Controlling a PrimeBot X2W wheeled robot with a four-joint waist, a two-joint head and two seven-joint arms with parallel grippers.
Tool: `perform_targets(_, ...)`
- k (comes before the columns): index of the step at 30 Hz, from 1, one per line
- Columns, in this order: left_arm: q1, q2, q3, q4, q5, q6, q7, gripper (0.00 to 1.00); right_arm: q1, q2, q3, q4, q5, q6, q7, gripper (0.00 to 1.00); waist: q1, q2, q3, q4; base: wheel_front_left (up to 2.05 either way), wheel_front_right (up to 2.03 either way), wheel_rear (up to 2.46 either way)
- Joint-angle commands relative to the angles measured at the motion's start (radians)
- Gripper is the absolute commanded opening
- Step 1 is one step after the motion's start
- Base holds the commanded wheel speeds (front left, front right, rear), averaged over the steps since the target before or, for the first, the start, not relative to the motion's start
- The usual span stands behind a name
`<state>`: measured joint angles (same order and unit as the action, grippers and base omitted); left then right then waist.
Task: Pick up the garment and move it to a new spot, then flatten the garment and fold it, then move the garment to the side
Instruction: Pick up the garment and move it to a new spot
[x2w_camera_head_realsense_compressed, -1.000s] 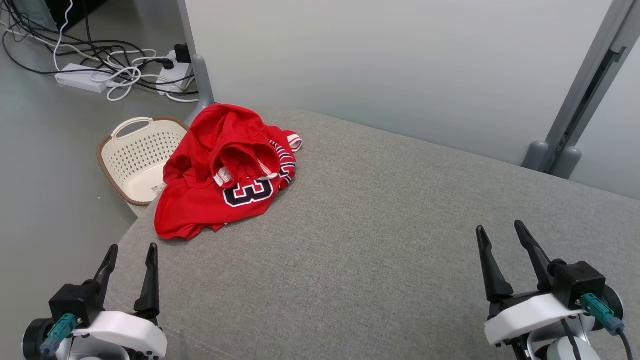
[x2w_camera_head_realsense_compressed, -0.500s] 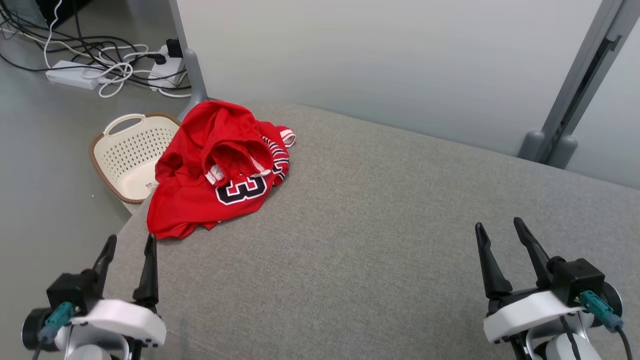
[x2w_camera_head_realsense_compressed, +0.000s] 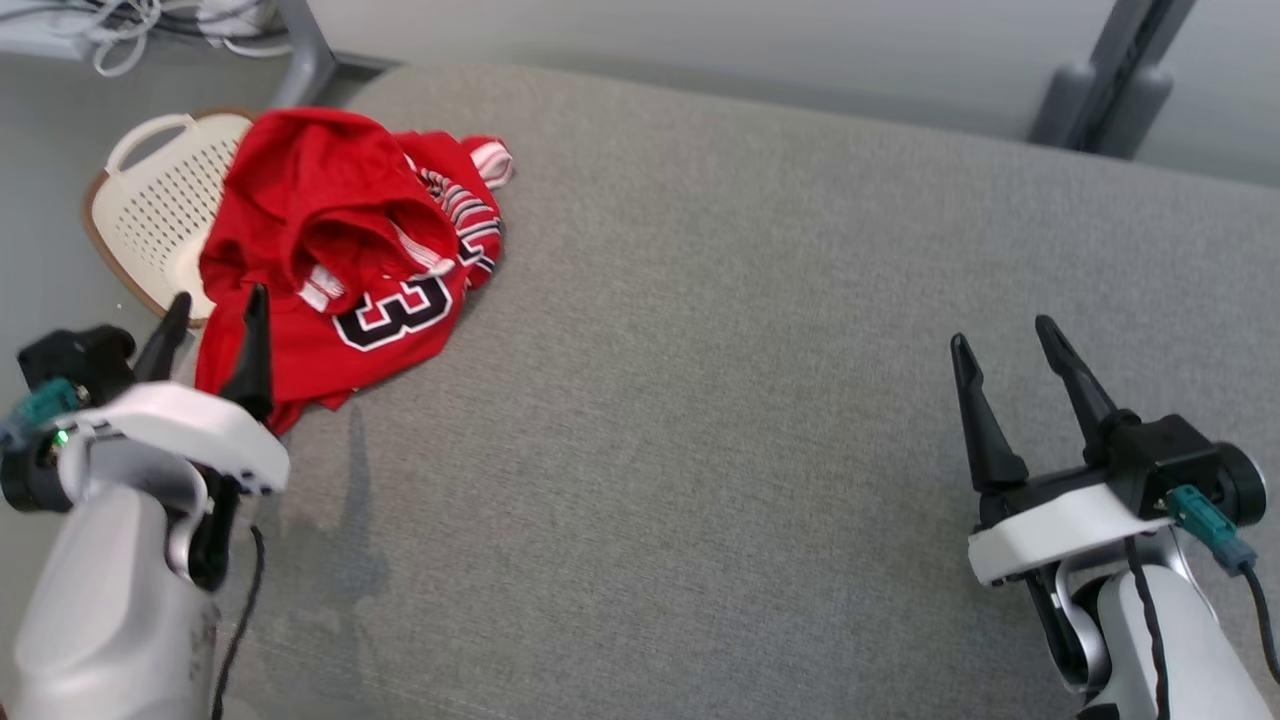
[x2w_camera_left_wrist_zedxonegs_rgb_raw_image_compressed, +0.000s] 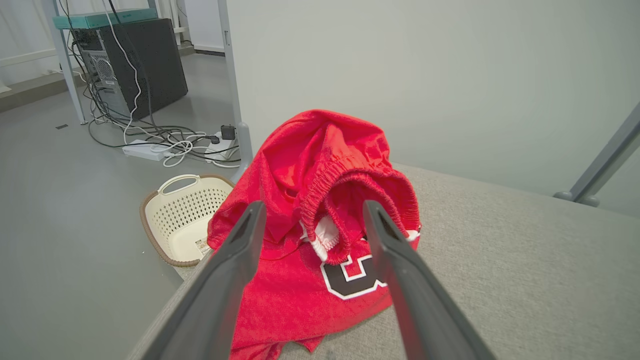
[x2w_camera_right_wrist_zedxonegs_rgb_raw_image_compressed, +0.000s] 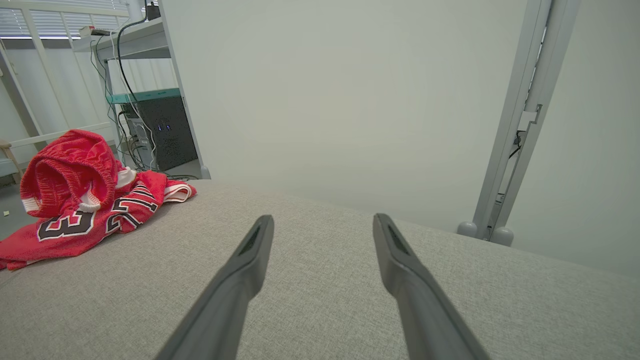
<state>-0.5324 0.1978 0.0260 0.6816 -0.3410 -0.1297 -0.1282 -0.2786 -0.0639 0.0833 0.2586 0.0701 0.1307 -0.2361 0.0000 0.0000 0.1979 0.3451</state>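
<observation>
Left claw (x2w_camera_head_realsense_compressed: 218, 298), seen from the head camera, stands with its two dark fingers spread and nothing between them, tips raised just at the near edge of the garment (x2w_camera_head_realsense_compressed: 330, 220). Over at the lower right, the right claw (x2w_camera_head_realsense_compressed: 1002, 335) is likewise spread and empty, well apart from the cloth. The garment lies crumpled at the far left corner of the grey fabric-covered surface (x2w_camera_head_realsense_compressed: 700, 350), reaching its left edge, with a cream perforated basket (x2w_camera_head_realsense_compressed: 140, 190) on the floor just beyond.

From the left wrist, the left claw (x2w_camera_left_wrist_zedxonegs_rgb_raw_image_compressed: 314, 205) frames the heap: bright red knit, a gathered elastic waistband (x2w_camera_left_wrist_zedxonegs_rgb_raw_image_compressed: 345, 170) standing up in a loop, white lining peeping out beneath it, and a black numeral edged in white lower down. It looks light, limp and a little slick, so I judge it will sag and trail when lifted. The waistband is the thickest, firmest part and seems the best place to pinch, rather than a single thin layer that could slide out of the fingers.

From the right wrist, the right claw (x2w_camera_right_wrist_zedxonegs_rgb_raw_image_compressed: 322, 218) points across bare grey surface (x2w_camera_right_wrist_zedxonegs_rgb_raw_image_compressed: 325, 280), while the garment (x2w_camera_right_wrist_zedxonegs_rgb_raw_image_compressed: 75, 200) sits off at the far left, showing a "3" and trim striped red, white and black. Whether this is one piece or two bundled together I cannot tell from these angles.
</observation>
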Motion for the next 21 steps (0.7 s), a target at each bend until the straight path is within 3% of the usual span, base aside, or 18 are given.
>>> perform_targets(1, -0.041, 0.013, -0.005, 0.015, -0.016, -0.001, 0.009, 1.0, -0.018, -0.01, 0.001, -0.008, -0.007, 0.0, 0.004, 1.0, 0.0, 0.0, 0.079, -0.044, 0.0, 0.0, 0.0)
perform_targets(13, -0.289, 0.128, -0.098, 0.259, -0.128, -0.001, 0.109, 1.0, -0.091, -0.03, 0.019, -0.038, -0.028, 0.0, 0.014, 1.0, 0.0, 0.0, 0.213, -0.091, 0.0, 0.0, 0.0)
perform_targets(18, -0.345, 0.142, -0.144, 0.335, -0.169, -0.001, 0.165, 1.0, -0.098, -0.041, 0.011, -0.041, -0.029, 0.0, 0.016, 1.0, 0.0, 0.0, 0.232, -0.094, 0.0, 0.0, 0.0)
perform_targets(19, -0.352, 0.147, -0.154, 0.339, -0.181, -0.001, 0.169, 0.35, -0.098, -0.043, 0.009, -0.041, -0.029, 0.0, 0.017, 1.0, 0.0, 0.0, 0.234, -0.093, 0.0, 0.0, 0.0)
perform_targets(20, -0.359, 0.153, -0.164, 0.34, -0.191, -0.001, 0.169, 0.0, -0.099, -0.045, 0.007, -0.042, -0.03, 0.0, 0.017, 1.0, 0.0, 0.0, 0.236, -0.091, 0.0, 0.0, 0.0)
perform_targets(21, -0.364, 0.16, -0.173, 0.342, -0.196, -0.001, 0.162, 0.0, -0.1, -0.045, 0.005, -0.043, -0.031, 0.0, 0.017, 1.0, 0.0, 0.0, 0.238, -0.089, 0.0, 0.0, 0.0)
